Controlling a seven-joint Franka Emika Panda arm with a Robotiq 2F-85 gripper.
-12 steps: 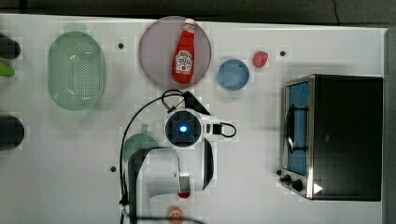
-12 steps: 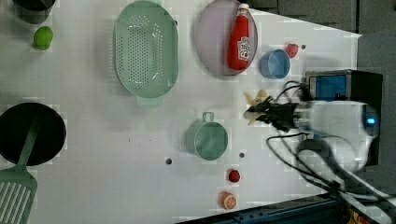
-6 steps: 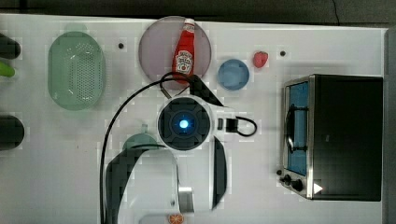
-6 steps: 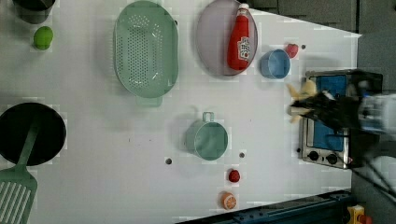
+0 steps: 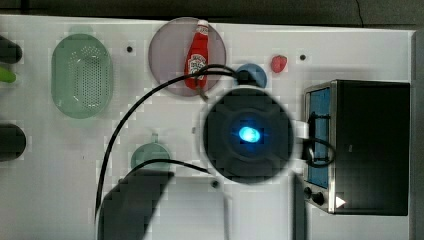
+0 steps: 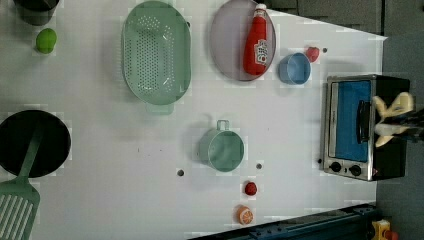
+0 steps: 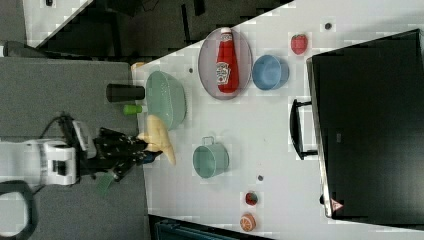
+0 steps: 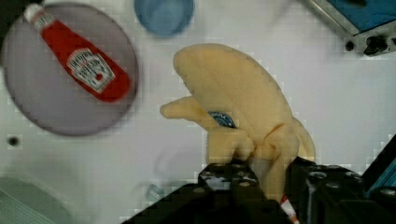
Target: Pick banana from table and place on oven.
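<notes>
My claw is clamped partway shut on the stem end of the plush banana bunch, black fingers pressing either side of the pale yellow stalk. I have the banana lifted clear of the white table; its fat end points away from the wrist. In the right view the gripper and banana hang in front of the green colander. In the left view the banana shows against the oven, just past the door handle and over the black casing.

From above, my arm's round wrist housing with its blue light sits between the teal cup and the oven, covering part of the blue bowl. The ketchup bottle lies on a grey plate beyond the bowl, and a strawberry lies just beside the bowl. The green colander is well off to the top view's left.

In the left view I also see a green lime, a black pan, a green slotted spatula, a small red fruit and an orange slice.
</notes>
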